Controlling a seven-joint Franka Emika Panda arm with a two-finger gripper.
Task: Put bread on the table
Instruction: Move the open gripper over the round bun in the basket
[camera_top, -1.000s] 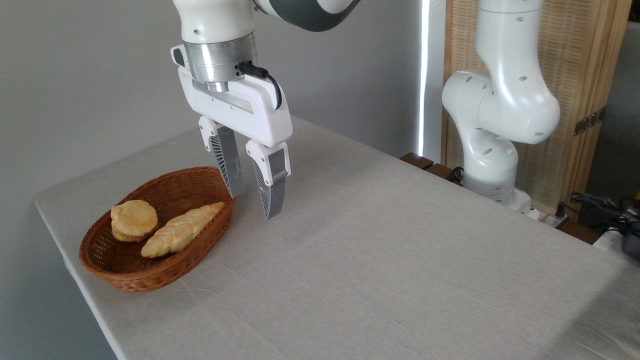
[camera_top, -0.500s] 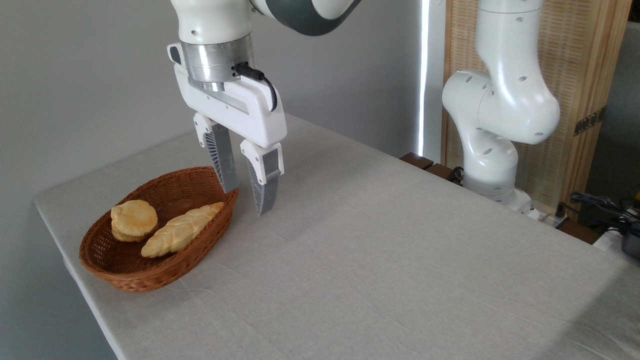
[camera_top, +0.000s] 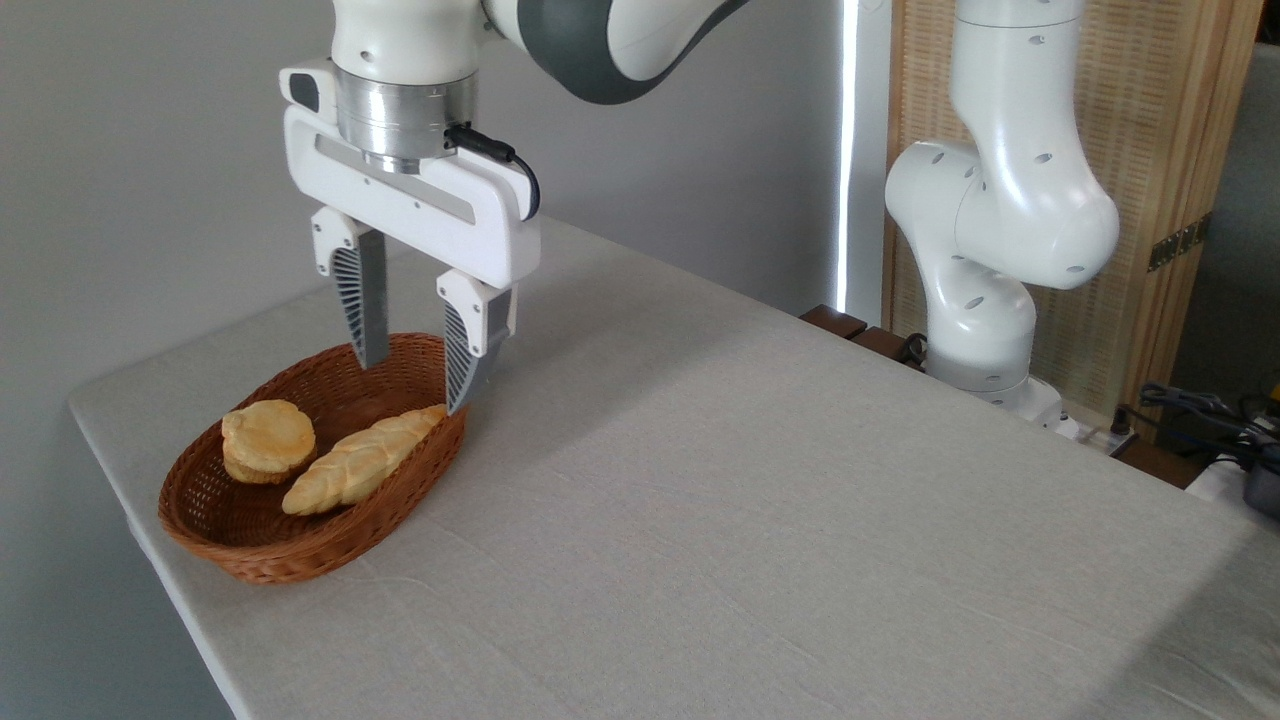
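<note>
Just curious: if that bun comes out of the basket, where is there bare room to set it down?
The table is bare from the basket rightward to the arm's base. Crowded: inside the basket, bun against braided loaf, open end effector above.

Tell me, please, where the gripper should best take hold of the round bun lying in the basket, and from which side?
Probably from above, across the bun's thick scalloped sides. It lies flat with its browned top up. The basket wall rises on its left and the braided loaf lies close on its right, so a sideways approach looks blocked. The open gripper hangs higher, to the right.
</note>
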